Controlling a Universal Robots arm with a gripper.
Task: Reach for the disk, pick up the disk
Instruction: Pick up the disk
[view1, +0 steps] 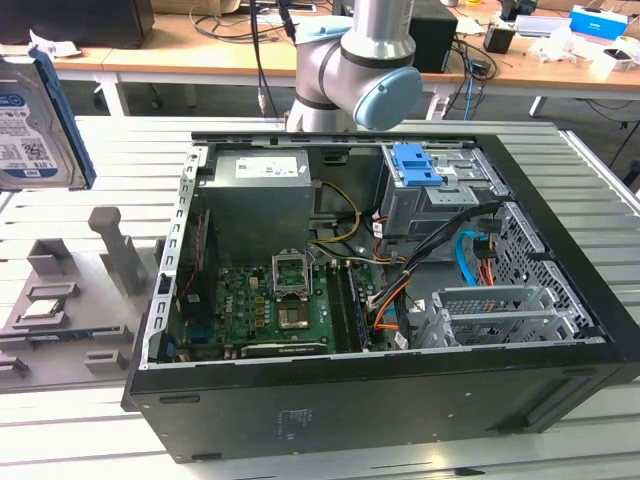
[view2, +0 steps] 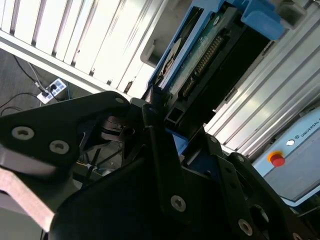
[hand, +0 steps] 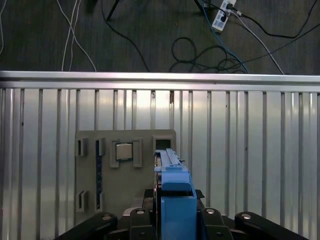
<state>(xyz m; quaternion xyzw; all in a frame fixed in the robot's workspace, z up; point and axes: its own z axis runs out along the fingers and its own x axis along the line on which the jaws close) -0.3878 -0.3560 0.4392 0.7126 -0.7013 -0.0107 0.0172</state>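
Note:
The disk (view1: 28, 125) hangs on edge in the air at the exterior view's far left, its white-and-blue label facing the camera and a blue rail along its side. It is above the grey fixture tray (view1: 60, 300). In the first wrist view the disk (hand: 175, 192) stands edge-on, blue rail uppermost, and my gripper (hand: 175, 212) is shut on it with a black finger (hand: 142, 217) on either side. The second wrist view shows the disk's (view2: 210, 50) green circuit-board side and connector pins rising out of my gripper (view2: 165, 120).
An open black computer case (view1: 560, 390) fills the middle of the slatted metal table, with a blue bracket (view1: 417, 165) atop its drive cage. The grey tray (hand: 90, 200) below the disk holds a small square chip (hand: 123, 151). Beyond the table edge, cables lie on the floor (hand: 210, 45).

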